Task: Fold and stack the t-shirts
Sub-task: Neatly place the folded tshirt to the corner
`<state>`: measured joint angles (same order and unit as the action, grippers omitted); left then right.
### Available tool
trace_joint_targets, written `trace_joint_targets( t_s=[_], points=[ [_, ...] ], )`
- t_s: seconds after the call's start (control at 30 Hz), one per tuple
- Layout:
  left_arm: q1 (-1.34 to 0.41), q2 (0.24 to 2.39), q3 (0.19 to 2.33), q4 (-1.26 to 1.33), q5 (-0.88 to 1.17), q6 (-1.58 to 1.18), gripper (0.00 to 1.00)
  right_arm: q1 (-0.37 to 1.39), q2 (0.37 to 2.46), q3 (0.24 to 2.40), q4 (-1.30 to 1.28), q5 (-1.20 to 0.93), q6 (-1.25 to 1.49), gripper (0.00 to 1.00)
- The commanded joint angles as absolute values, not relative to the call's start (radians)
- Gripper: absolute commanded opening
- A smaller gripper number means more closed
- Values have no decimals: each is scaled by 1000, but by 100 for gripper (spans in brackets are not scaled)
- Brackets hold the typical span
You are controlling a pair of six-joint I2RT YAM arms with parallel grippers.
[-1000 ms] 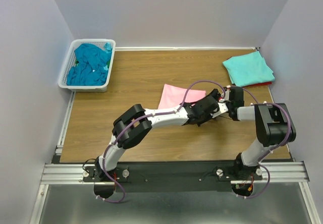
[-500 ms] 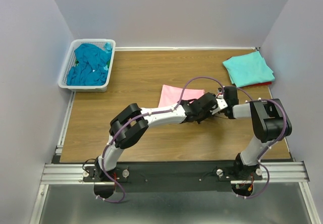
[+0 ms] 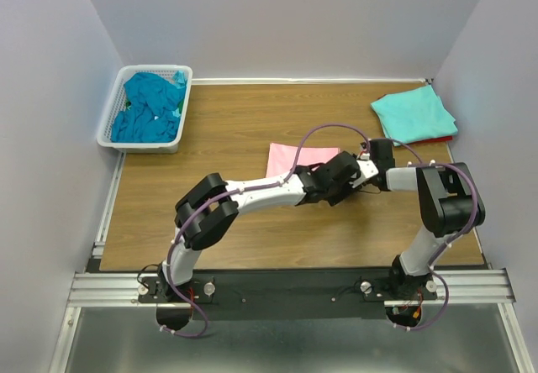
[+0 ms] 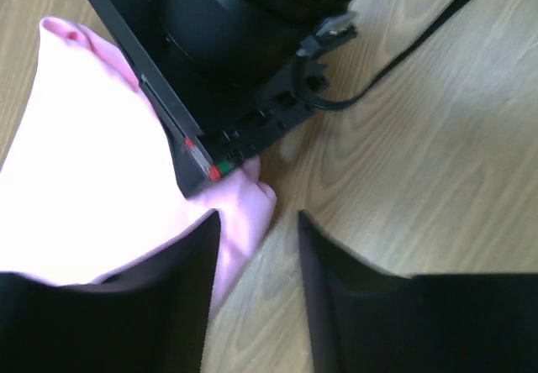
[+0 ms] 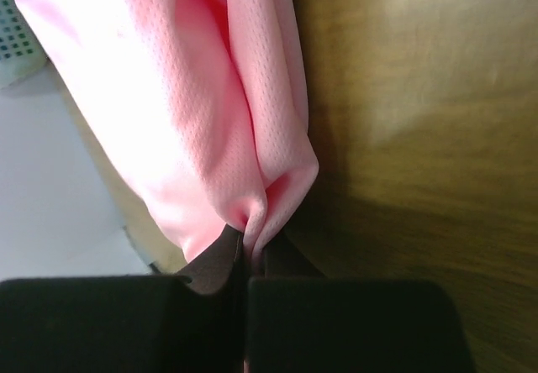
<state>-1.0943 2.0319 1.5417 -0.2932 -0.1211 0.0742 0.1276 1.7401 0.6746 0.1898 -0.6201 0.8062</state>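
Note:
A folded light pink t-shirt [image 3: 296,157] lies mid-table. My right gripper [image 3: 357,171] is shut on the shirt's right edge, the pink fabric [image 5: 218,121] pinched between its dark fingers [image 5: 214,260]. My left gripper [image 4: 256,230] stands open right beside it, with the shirt's edge and bare wood between its tips and the pink cloth [image 4: 92,180] under its left finger [image 4: 189,281]. A folded light aqua t-shirt [image 3: 414,113] rests on a red one [image 3: 439,140] at the back right. Darker teal-blue t-shirts [image 3: 150,106] fill the basket.
The white lattice basket [image 3: 109,125] stands at the back left corner. The right arm's black body and cable [image 4: 252,45] crowd close in front of the left gripper. Grey walls enclose the wooden table [image 3: 227,121] on three sides.
The left gripper has opened and let go of the pink shirt. The right gripper has closed on the shirt's edge. Both arms and the shirt shifted slightly left.

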Motion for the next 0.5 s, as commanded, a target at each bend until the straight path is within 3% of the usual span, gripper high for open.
trace_joint_targets(
  t_s=[0.0,0.3,0.43,0.47],
  points=[
    [-1083,1907,1526,-258,-126,35,56,133,1727,768,26,-512,660,1],
    [-905,1658,1465,-337,-224,22,61,133,1784,1067,-345,-313,301,1],
    [-770,1563,1379,-328,-462,3,64,133,1859,1254,-521,-227,97,1],
    [-731,1525,1333,-313,-510,-35,69,132,1888,1328,-553,-201,68,1]
  ],
)
